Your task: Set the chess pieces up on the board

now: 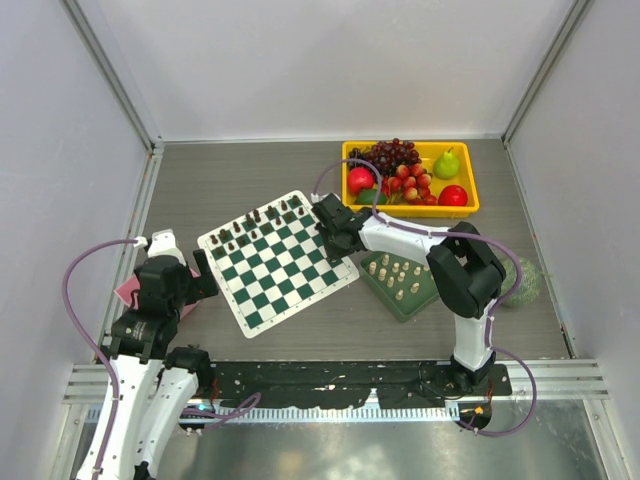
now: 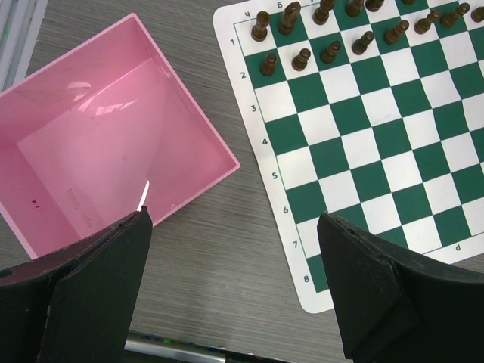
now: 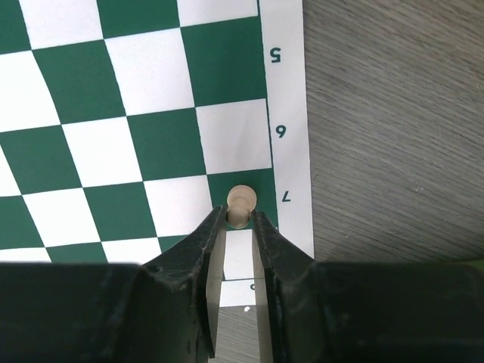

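Here our cream pawn (image 3: 241, 203) sits at a green edge square of the board (image 3: 151, 113) (beside the 7), pinched by the nearly closed right pincer (image 3: 239, 219). Our left pincer (image 2: 234, 223) gapes wide, empty, near the pink box (image 2: 193, 113).

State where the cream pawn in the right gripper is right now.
In the right wrist view, the cream pawn is pinched by the right gripper at bottom centre, over the board's green edge square beside the printed 7.
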{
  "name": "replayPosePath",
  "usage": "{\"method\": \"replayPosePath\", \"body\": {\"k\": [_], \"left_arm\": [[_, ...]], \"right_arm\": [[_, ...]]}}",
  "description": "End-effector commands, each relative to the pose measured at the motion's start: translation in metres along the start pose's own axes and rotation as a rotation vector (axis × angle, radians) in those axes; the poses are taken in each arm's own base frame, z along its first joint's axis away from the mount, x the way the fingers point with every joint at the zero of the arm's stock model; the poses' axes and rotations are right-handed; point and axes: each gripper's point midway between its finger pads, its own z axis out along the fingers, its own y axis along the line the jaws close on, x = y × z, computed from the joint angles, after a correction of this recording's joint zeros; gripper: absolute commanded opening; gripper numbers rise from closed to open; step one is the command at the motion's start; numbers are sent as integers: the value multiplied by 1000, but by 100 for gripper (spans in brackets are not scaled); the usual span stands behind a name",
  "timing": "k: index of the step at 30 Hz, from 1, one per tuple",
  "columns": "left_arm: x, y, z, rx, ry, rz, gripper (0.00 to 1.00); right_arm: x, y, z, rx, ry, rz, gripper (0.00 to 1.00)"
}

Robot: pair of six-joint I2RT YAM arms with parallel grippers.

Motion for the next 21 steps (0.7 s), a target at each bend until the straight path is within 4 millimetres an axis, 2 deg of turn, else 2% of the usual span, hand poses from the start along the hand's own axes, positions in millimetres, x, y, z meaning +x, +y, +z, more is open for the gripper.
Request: {"method": "replayPosePath", "body": {"k": [1, 5, 10, 12, 15, 16, 19, 20, 21], "left_arm": [[-21, -4, -5, 19, -72, -6, 99], [-21, -4, -5, 21, -74, -6, 99], [-21, -4, -5, 19, -71, -6, 99], [-21, -4, -5, 18, -70, -5, 99], [-21, -3, -5, 14, -71, -6, 99], [-21, -3, -5, 15, -72, -6, 99], [-21, -2, -5, 12, -73, -8, 99], [-21, -2, -5, 12, -73, -6, 99], [-21, -2, -4, 11, -72, -6, 99]], "right_arm": [[-18, 10, -10, -29, -49, -6, 32], [-28, 12, -18, -40, -69, -6, 41], [-37, 13, -29, -40, -95, -12, 47], [-44, 11, -41, -36, -119, -21, 50], [-52, 4, -58, -17, -161, -21, 60], [-58, 1, -69, -16, -191, -11, 63], [-64, -10, -87, 1, -246, 2, 64], [-70, -15, -99, 2, -283, 16, 65], [-68, -21, -101, 11, -288, 25, 65]]}}
